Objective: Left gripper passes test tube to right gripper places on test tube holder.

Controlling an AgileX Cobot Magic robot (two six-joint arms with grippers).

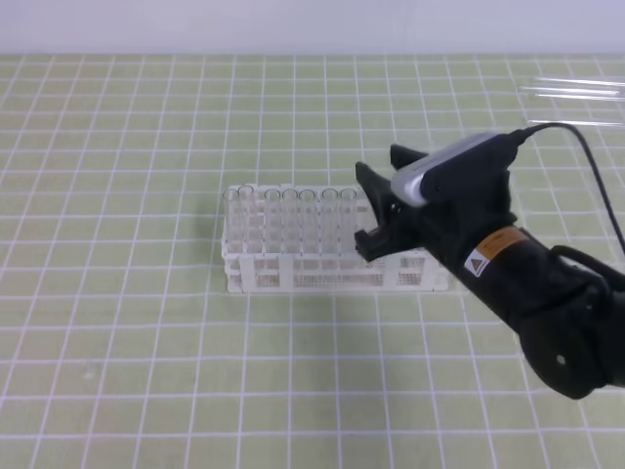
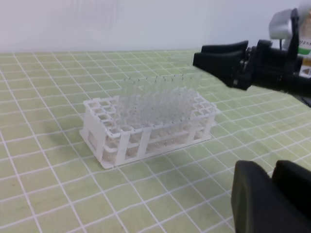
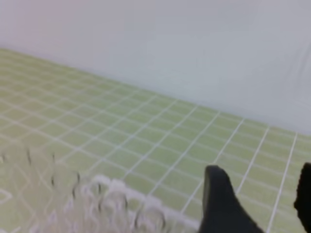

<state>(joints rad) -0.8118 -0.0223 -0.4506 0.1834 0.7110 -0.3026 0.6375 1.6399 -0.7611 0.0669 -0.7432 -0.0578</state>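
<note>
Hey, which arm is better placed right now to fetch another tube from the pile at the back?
Probably the right. The right gripper hangs open and empty over the test tube holder, on the same side as the spare tubes lying at the far right. The left gripper sits low in front of the holder.

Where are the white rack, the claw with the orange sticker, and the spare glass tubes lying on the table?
Rack (image 1: 256, 277): high view, front wall.
Right gripper (image 1: 376, 207): high view, gap between fingertips.
Spare tubes (image 1: 571, 91): high view, midway along them.
</note>
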